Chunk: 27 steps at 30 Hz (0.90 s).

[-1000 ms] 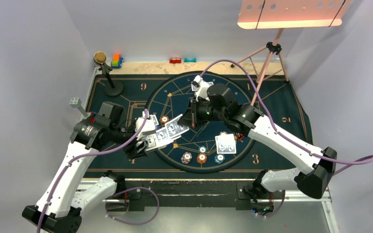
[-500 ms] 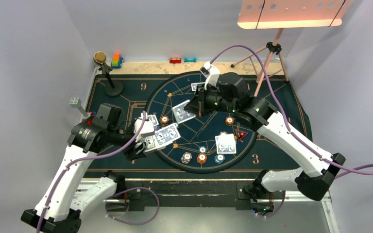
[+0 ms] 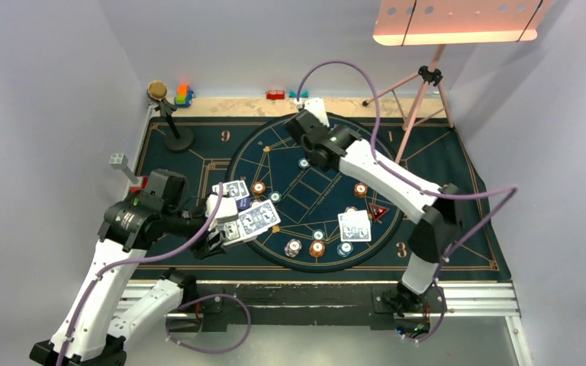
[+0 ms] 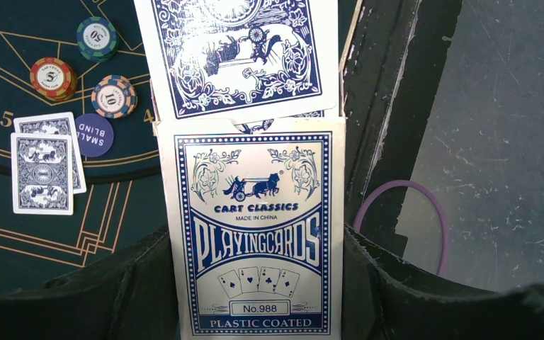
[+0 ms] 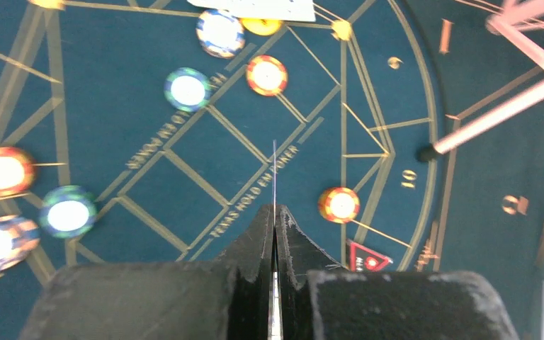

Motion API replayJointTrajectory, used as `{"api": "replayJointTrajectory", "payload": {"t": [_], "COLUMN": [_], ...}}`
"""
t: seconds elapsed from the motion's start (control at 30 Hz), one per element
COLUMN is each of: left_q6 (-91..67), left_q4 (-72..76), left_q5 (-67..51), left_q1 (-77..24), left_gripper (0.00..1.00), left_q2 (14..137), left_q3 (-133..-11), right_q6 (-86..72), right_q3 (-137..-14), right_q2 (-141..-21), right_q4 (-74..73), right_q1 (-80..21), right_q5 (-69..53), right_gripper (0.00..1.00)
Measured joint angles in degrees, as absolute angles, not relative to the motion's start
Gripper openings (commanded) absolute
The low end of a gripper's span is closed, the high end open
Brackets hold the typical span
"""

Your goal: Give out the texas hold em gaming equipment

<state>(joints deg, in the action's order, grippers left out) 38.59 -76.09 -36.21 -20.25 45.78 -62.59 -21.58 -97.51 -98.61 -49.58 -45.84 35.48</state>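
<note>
The right gripper (image 5: 275, 212) has left the deck. A second ago it sat over the cards held out by the other arm, and now it is stretched across to the far rim of the mat (image 3: 305, 202). Its fingers are pinched tight on a single card (image 5: 274, 177), which shows in the wrist view only as a thin edge-on line.

The left gripper (image 3: 215, 235) has eased back a little toward the near-left side. It is clamped around the card box (image 4: 255, 234), with the next card (image 4: 234, 57) poking out of the top.

One dealt pair (image 3: 355, 226) lies face down at the near right. Another pair (image 3: 233, 188) lies at the left, just beside a blue disc (image 3: 243, 204). Chips (image 3: 317, 248) sit around the circle.

The deal looks partway done — this card seems bound for the far seat. Whether a card already lies there I cannot tell, because the arm covers that spot.
</note>
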Motion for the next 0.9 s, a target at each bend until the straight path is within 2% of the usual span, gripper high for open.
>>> {"api": "replayJointTrajectory", "payload": {"t": [0.23, 0.47, 0.6, 0.73, 0.8, 0.9], "left_q6": [38.61, 38.61, 38.61, 38.61, 38.61, 38.61], "left_q4": [-77.28, -77.56, -77.69, -77.69, -77.69, -77.69], "left_q5": [-36.21, -36.23, -36.18, -36.16, -36.16, -36.14], "left_q1": [-20.25, -20.25, -20.25, -20.25, -20.25, -20.25], "left_gripper": [0.0, 0.0, 0.0, 0.0, 0.0, 0.0], "left_q2": [45.41, 45.74, 46.02, 46.17, 46.24, 46.48], "left_q3": [-62.59, -62.7, -63.02, -63.31, -63.35, -63.53], "right_q6": [-23.92, -26.26, -27.09, -27.35, -27.42, -26.92], "right_q3": [-100.47, -103.39, -105.36, -105.51, -105.58, -105.67], "right_q2": [-112.68, -125.73, -129.8, -130.56, -130.56, -130.56], "right_q4": [-56.51, -59.24, -59.29, -58.15, -57.36, -55.29], "right_q1": [-48.38, -51.2, -52.27, -52.75, -52.75, -52.75], "right_q5": [48.88, 51.86, 51.46, 49.76, 48.4, 45.56], "right_gripper": [0.0, 0.0, 0.19, 0.53, 0.66, 0.75]}}
